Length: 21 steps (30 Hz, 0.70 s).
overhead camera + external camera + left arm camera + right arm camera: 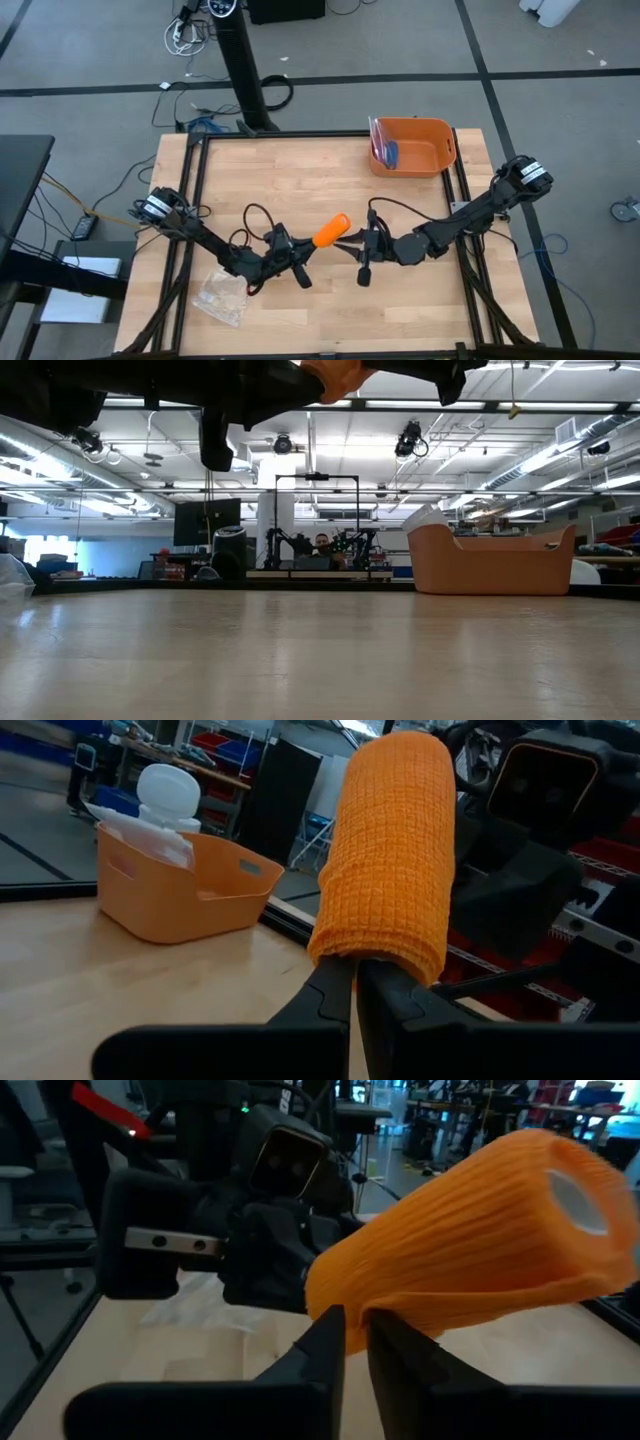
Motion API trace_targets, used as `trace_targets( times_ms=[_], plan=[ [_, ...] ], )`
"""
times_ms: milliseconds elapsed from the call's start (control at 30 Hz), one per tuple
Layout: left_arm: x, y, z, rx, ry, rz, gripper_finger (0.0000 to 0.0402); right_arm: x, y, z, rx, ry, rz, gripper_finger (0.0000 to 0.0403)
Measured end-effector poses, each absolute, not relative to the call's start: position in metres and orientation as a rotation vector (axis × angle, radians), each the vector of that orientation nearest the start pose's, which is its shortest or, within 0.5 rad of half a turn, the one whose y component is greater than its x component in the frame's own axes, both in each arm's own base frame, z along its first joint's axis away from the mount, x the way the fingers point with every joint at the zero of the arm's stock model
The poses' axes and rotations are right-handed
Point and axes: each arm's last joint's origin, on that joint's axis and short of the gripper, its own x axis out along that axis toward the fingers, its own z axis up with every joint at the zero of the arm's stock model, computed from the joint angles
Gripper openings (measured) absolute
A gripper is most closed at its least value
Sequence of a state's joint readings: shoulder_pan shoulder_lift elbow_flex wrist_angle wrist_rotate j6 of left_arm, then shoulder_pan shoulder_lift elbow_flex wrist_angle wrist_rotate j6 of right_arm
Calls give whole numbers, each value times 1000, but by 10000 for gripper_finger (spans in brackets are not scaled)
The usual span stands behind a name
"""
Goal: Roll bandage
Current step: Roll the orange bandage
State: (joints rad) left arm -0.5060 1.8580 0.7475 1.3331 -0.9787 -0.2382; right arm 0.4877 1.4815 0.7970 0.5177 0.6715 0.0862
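The bandage [332,230] is a bright orange roll held in the air over the table's middle, between my two grippers. It also shows at the top of the low view [335,375], in the left wrist view [390,850], and in the right wrist view [480,1230], where its white core faces the camera. My left gripper [312,245] is shut on its near-left end. My right gripper [347,238] is opening beside it on the right. My left gripper pinches the cloth edge at the roll's near end [350,958] between its two fingertips. The fingers lie roughly along the roll, which stands out beyond them, lifted clear of the table. My right gripper is opening at the roll's side [350,1308], letting go of the cloth, coming from the table's right. The roll lies just beyond the fingers, clear of the table.
An orange plastic bin [412,146] with items inside stands at the far right; it also shows in the low view [490,560] and the left wrist view [180,890]. A crinkled clear plastic bag [222,293] lies near the front left. Bare wood lies in front of the grippers.
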Motion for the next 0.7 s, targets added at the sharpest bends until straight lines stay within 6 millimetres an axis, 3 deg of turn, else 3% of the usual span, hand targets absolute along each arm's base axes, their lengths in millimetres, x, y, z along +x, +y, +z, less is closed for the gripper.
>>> trace_targets(
  times_ms=[233, 500, 700],
  plan=[
    [308, -142, 186, -400, -251, 437, 9, 285, 131, 238, -34, 184, -170, 83],
    [308, -143, 187, -375, -251, 427, 9, 283, 135, 237, -41, 185, -163, 80],
    [305, -149, 187, -333, -235, 406, 9, 263, 148, 249, -63, 195, -133, 87]
  ],
)
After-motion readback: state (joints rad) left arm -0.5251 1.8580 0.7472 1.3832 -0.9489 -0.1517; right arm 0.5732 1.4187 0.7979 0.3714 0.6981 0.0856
